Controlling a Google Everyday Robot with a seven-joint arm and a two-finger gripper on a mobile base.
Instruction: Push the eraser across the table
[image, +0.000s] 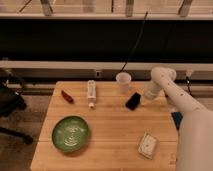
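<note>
The eraser (133, 101), a small flat black block, lies tilted on the light wood table (115, 135), just below and right of the white cup (123, 82). My gripper (145, 98) is at the end of the white arm, low over the table and right against the eraser's right side. The arm comes in from the right and hides the fingertips.
A white oblong device (91, 93) and a small red item (67, 96) lie at the back left. A green bowl (71, 134) sits front left. A small patterned packet (147, 145) lies front right. A black chair (10, 107) stands left of the table.
</note>
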